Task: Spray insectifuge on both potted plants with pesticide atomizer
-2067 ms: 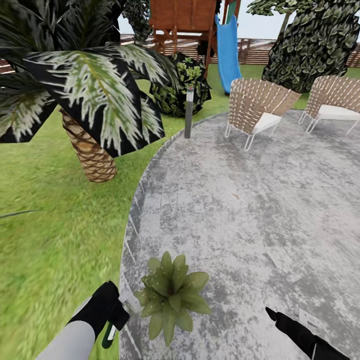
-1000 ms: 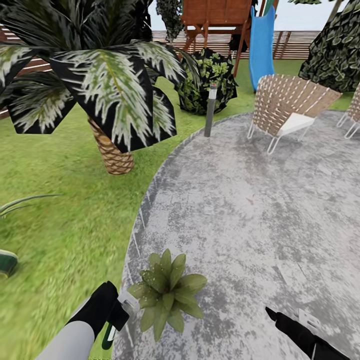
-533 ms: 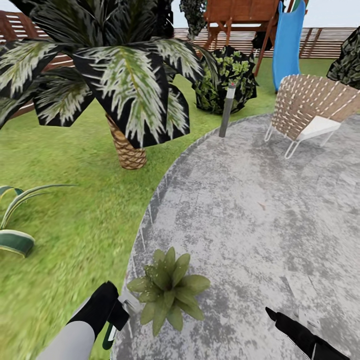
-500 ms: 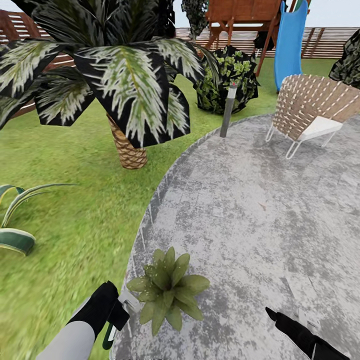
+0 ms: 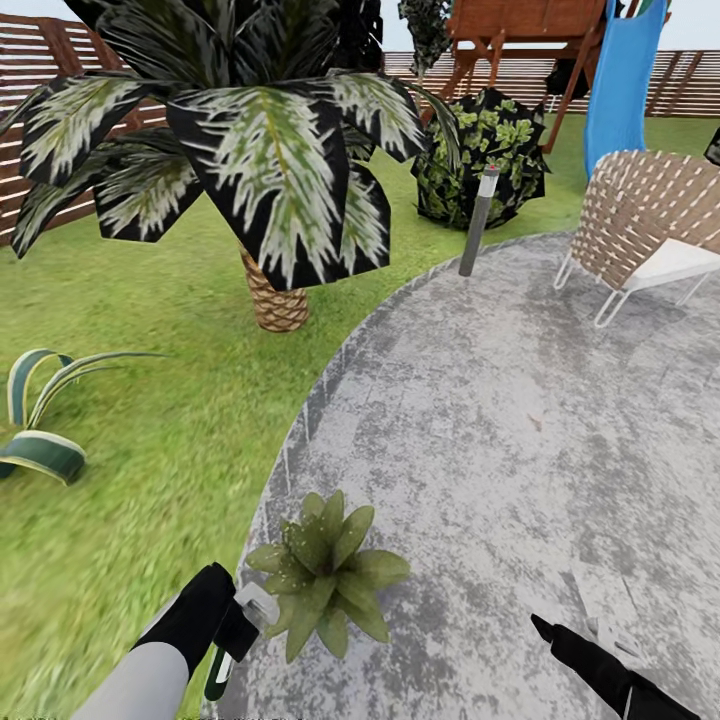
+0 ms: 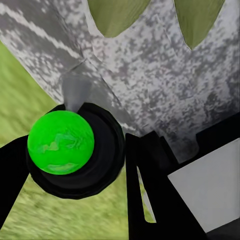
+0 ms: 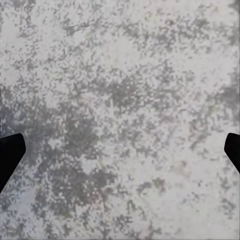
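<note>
One potted plant [image 5: 325,570], a low rosette of pointed dull-green leaves, sits on the edge of the round grey paved patch [image 5: 500,430]; its leaf tips [image 6: 117,15] show in the left wrist view. Just left of it, my left gripper [image 5: 238,628] is shut on the pesticide atomizer [image 5: 256,606], whose whitish head points at the plant. In the left wrist view a black round part with a green cap [image 6: 61,142] sits between the black fingers [image 6: 150,200]. My right gripper [image 5: 543,628] hangs open over bare paving, its fingertips [image 7: 10,150] wide apart. The second plant is out of view.
A big palm [image 5: 260,150] stands on the lawn [image 5: 130,400] ahead left, with a striped agave [image 5: 40,450] further left. A grey bollard light [image 5: 478,220], a dark bush [image 5: 480,150], a woven chair [image 5: 650,230], a blue slide [image 5: 625,80] and a slatted fence [image 5: 40,60] lie beyond.
The head view has turned to the left, so the whole scene slid right and the agave and fence came into sight. Both arms keep their places in the picture.
</note>
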Controlling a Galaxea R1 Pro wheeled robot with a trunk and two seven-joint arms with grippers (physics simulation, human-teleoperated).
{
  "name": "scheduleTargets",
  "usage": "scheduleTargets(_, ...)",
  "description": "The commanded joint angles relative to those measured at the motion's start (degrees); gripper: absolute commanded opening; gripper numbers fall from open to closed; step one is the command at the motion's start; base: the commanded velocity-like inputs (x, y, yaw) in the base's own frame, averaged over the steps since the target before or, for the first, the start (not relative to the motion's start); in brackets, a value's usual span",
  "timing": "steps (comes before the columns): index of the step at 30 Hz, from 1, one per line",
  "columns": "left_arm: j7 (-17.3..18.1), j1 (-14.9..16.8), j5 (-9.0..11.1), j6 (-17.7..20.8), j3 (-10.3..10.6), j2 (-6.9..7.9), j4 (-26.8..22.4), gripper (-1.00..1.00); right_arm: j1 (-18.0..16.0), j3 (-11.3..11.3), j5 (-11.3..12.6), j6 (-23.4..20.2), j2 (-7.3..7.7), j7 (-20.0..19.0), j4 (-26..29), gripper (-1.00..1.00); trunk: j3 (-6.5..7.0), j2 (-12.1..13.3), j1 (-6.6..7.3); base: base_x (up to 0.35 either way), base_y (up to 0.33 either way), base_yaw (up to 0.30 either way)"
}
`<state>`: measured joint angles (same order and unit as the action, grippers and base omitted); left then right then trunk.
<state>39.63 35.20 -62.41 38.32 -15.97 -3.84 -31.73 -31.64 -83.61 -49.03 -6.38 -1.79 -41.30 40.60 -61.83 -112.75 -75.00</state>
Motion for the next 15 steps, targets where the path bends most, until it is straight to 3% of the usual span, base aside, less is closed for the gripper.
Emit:
scheduleTargets(1, 0.4, 0.0, -0.5, 0.1, -0.5, -0.1, -0.1, -1.0, -0.1, -0.3, -0.1, -0.3, -0.05, -0.4, 0.2, 1.0, -0.07, 0.0, 0.01, 0.0, -0.008, 0.185)
scheduleTargets(8, 0.4, 0.0, -0.4, 0.1, -0.5, -0.11, -0.1, -1.0, -0.1, -0.3, -0.2, -0.3, -0.05, -0.3, 0.1, 1.0, -0.24, 0.0, 0.01, 0.0, -0.008, 0.223)
scheduleTargets(15, 0.4, 0.0, -0.4, 0.1, -0.5, -0.09, -0.1, -1.0, -0.1, -0.3, -0.2, -0.2, -0.01, -0.3, 0.2, 1.0, -0.38, 0.0, 0.01, 0.0, -0.26, 0.178)
